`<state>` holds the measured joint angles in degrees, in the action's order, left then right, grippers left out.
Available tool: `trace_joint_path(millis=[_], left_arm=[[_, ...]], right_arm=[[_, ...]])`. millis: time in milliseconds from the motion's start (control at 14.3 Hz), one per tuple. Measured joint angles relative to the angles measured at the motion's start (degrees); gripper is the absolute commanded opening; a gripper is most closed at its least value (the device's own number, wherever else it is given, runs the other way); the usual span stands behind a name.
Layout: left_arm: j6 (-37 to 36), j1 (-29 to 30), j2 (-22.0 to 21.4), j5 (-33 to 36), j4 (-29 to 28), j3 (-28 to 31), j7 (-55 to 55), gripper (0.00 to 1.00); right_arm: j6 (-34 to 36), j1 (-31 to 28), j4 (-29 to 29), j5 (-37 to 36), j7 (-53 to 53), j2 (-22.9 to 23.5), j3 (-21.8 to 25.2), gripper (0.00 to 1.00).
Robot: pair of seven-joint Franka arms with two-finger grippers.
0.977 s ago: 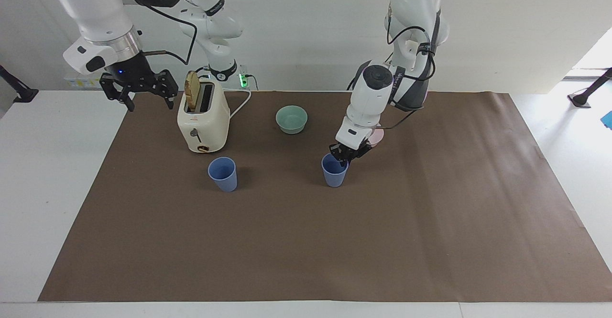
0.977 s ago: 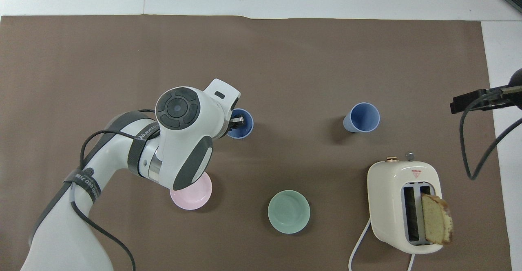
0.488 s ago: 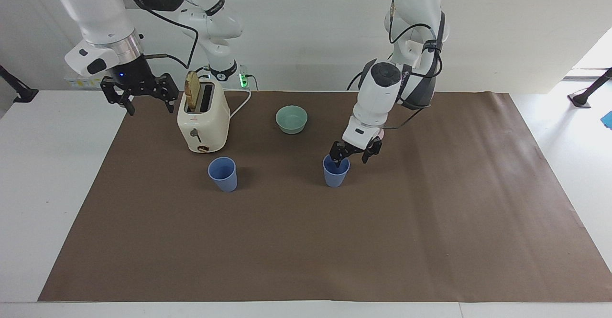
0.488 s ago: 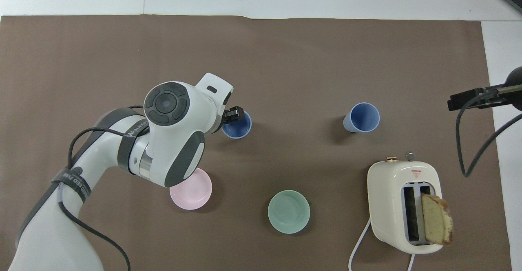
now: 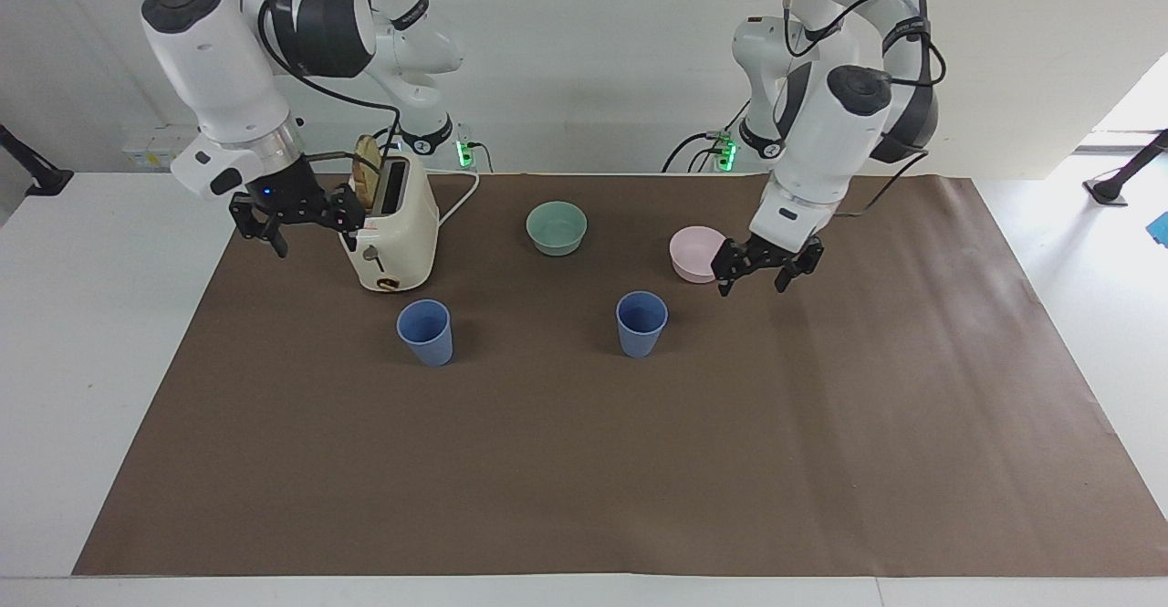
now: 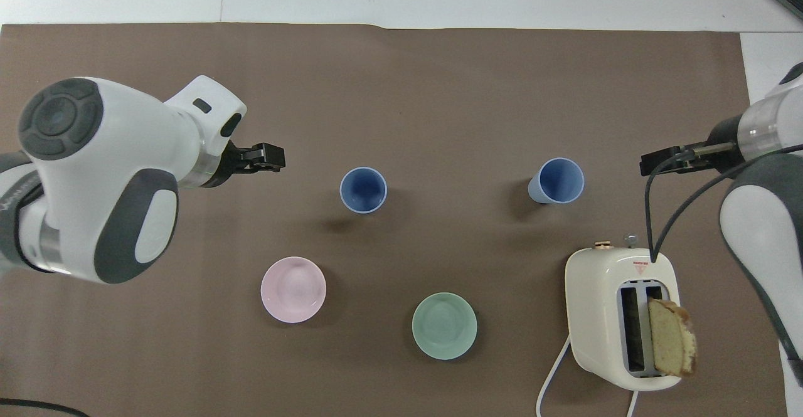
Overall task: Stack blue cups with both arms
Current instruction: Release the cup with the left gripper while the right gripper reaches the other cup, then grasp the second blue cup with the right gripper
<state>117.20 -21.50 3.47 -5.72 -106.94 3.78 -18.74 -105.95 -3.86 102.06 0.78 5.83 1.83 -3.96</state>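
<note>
Blue cups [image 5: 641, 323] unstacked, apart; left gripper [image 5: 766, 269] spread, clear; right gripper [image 5: 297, 224] spread.

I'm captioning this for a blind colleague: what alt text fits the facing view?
Two blue cups stand apart, unstacked, on a brown mat. Left gripper hangs open beside a pink bowl; right gripper hangs open beside a toaster.

No readable text; toaster [image 6: 618, 316] bears small red triangle mark, wording illegible.
</note>
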Motion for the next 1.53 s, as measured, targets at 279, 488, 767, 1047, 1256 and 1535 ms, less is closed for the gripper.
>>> trace_joint_path(millis=[279,488,767,1047,1256,1535], left_arm=[[-2.2,7.4,-2.1,0.0,0.7,0.1,12.6,1.0],[-6.6,12.0,-2.1,2.0,4.6,0.1,19.7,1.0],[-14.3,15.1,-2.3,4.6,12.0,0.2,24.6,1.0],[-19.5,16.0,-2.5,4.9,16.2,0.2,25.3,1.0],[-22.7,16.4,-2.5,5.0,17.4,0.2,25.6,1.0],[-25.8,16.6,-2.8,5.0,17.6,0.1,25.6,1.0]], right_arm=[[-7.0,2.3,3.3,0.2,-0.3,4.2,0.0,1.0],[-12.5,4.3,5.1,0.2,-3.7,7.0,0.0,1.0],[-18.2,5.1,8.8,0.2,-4.9,9.5,0.0,1.0],[-18.9,5.2,10.0,0.2,-5.0,10.2,0.0,0.57],[-18.9,5.5,10.0,0.2,-5.0,10.2,0.0,0.03],[-18.9,6.1,9.9,0.2,-5.0,10.2,0.0,0.0]])
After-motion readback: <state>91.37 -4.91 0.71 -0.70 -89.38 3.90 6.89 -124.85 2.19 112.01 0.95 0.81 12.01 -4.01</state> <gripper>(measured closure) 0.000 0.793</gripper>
